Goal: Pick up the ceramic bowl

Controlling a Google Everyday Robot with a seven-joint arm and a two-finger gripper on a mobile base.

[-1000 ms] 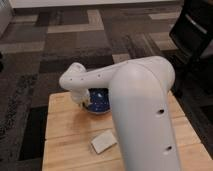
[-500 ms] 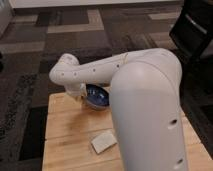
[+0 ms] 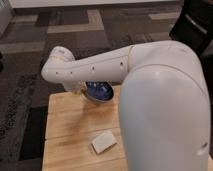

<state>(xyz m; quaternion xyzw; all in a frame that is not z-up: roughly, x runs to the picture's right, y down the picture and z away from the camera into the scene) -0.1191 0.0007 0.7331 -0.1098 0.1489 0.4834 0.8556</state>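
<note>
The ceramic bowl (image 3: 100,92) is small, round and glossy dark blue with lighter speckles inside. It is at the back edge of the wooden table (image 3: 70,130), tilted with its inside facing the camera and raised a little off the wood. My gripper (image 3: 86,89) is at the bowl's left rim, under my white forearm (image 3: 100,67), and it is shut on that rim. The forearm hides the top of the bowl and most of the gripper.
A flat pale rectangular block (image 3: 103,141) lies on the table in front of the bowl. My large white upper arm (image 3: 165,110) hides the table's right side. Patterned carpet (image 3: 30,60) surrounds the table, and a dark chair (image 3: 197,25) stands at the back right.
My arm has swung up. The bowl has risen a little with the gripper and tilted more toward the camera.
</note>
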